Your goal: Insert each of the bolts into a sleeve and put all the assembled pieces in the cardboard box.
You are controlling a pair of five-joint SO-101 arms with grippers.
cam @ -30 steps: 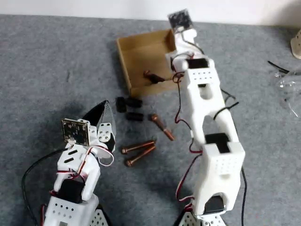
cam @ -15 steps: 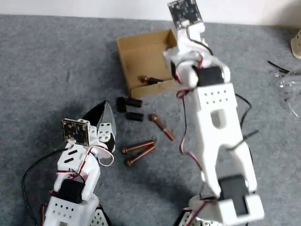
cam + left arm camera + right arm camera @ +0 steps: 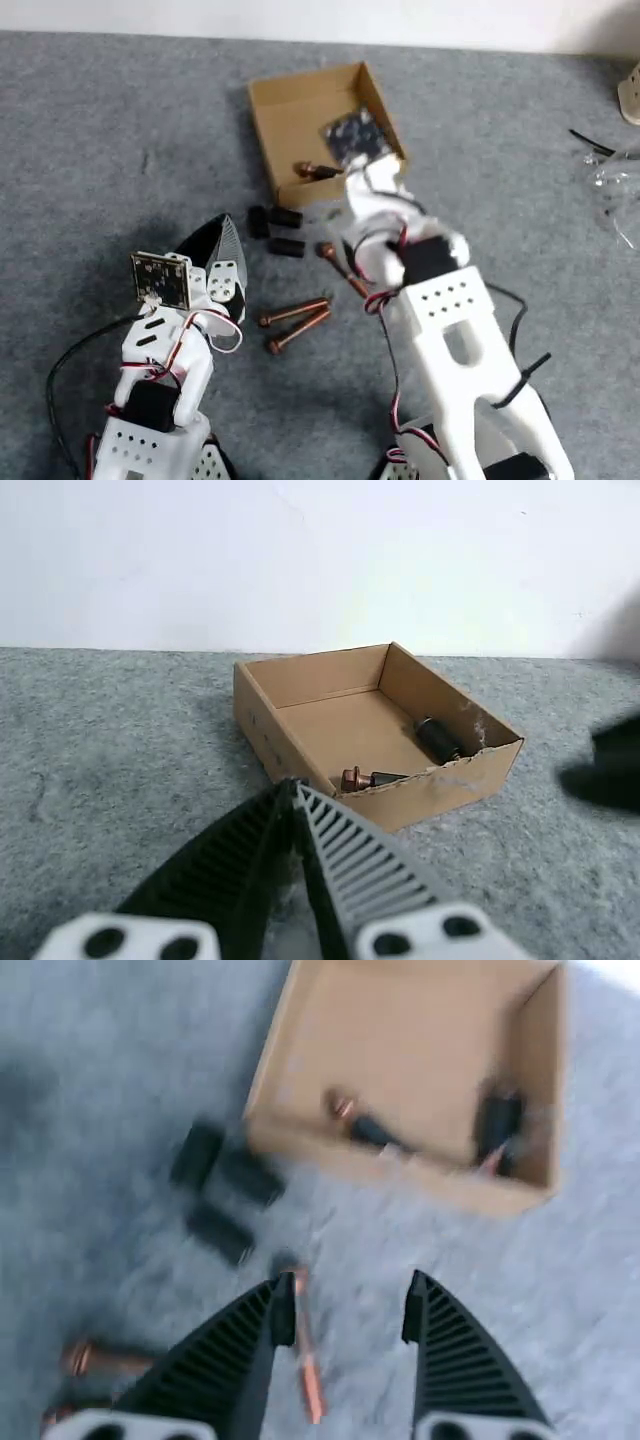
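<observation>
The right gripper [image 3: 350, 1305] hangs fingers wide near a loose bolt [image 3: 308, 1360]. The left gripper [image 3: 293, 790] is pinched together (empty). The cardboard box [image 3: 262, 118] holds seemingly 2 assembled pieces [image 3: 366, 778].

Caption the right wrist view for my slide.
Open right gripper over a copper-coloured bolt, beside the brown cardboard box.

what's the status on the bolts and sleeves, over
Right pincer open above one bolt; left pincer shut beside the sleeves. Two assembled pieces in cardboard box; three bolts, three sleeves loose. Nothing blocking.
</observation>
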